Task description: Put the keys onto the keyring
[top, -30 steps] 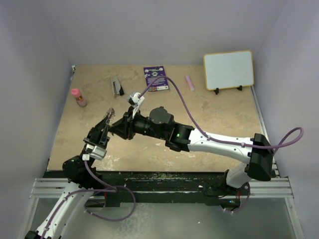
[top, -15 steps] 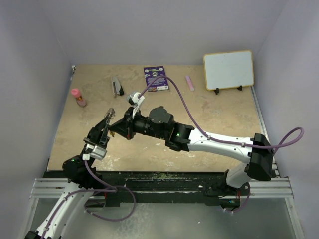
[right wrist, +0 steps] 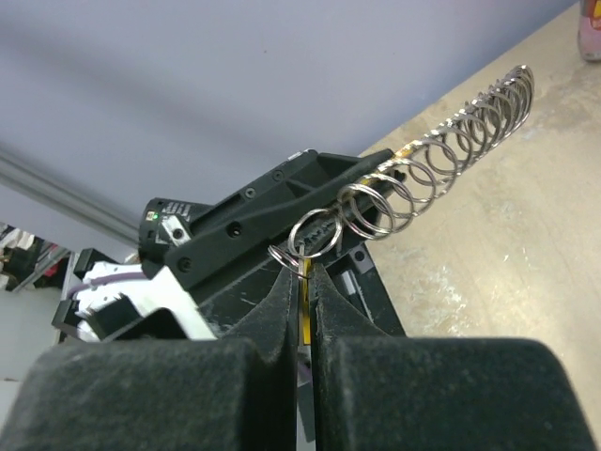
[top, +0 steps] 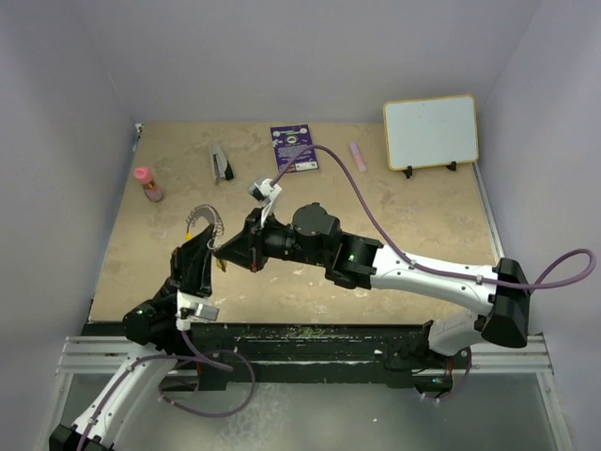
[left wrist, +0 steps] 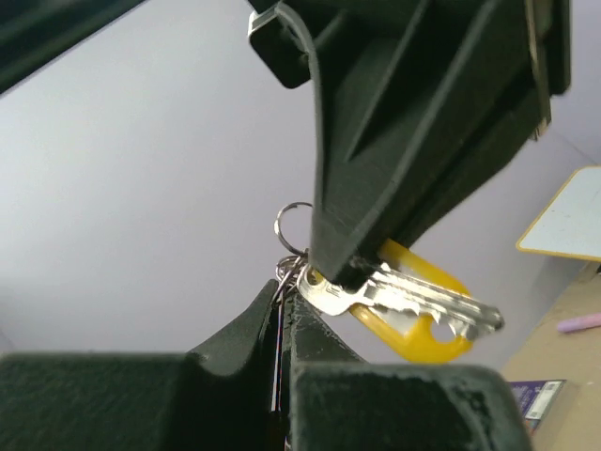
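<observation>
Mid-threading: pinched keyring [right wrist: 413, 178] in left gripper [left wrist: 285, 296], key [left wrist: 404, 305] in right gripper [right wrist: 302, 277]; next probably needed key's hole eased onto ring.

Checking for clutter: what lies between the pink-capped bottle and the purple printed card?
A grey-and-black oblong tool lies between them, shown in the top external view.

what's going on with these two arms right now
The left hand is shut on one end of the keyring, whose chain of loops arcs up above the table. The right hand pinches a yellow-headed key and holds it at the keyring's end loop. Whether it is threaded on cannot be told.
</observation>
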Available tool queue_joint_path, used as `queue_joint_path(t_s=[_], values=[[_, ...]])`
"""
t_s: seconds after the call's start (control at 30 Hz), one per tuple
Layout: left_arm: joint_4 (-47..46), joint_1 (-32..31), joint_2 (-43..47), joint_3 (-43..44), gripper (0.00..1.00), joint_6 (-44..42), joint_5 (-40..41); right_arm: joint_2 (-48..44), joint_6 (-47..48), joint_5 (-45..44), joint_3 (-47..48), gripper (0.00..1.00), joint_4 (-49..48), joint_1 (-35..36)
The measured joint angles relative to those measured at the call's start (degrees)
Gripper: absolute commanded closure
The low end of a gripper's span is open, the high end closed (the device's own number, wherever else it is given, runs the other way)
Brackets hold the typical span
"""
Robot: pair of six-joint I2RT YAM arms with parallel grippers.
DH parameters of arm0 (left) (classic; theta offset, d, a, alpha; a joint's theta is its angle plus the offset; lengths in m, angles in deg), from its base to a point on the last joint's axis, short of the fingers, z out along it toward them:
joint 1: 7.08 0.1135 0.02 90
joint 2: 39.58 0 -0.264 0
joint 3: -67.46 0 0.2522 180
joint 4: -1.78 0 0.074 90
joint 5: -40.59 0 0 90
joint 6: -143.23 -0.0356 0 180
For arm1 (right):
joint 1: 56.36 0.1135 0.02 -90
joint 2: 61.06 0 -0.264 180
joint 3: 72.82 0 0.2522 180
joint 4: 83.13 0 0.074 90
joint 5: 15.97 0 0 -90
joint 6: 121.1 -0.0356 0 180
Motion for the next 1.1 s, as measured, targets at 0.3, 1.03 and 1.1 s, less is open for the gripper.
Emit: queue_joint_path(t_s=[0.3, 1.03, 1.1], values=[[-11.7, 0.0, -6.9, -0.8, 0.97, -12.1, -6.4, -1.9, -5.5, 6.6, -0.3, 1.0, 3.1, 0.0], [6.2, 0.0, -5.7, -0.7, 0.97, -22.6, -13.4, -7.5, -4.7, -17.0, 8.1, 1.0, 33.4, 2.0], [10.4, 0.0, -5.7, -0.7, 0.97, -23.4, -13.8, -6.0, -4.4, -18.2, 10.1, 1.0, 34.9, 2.3]])
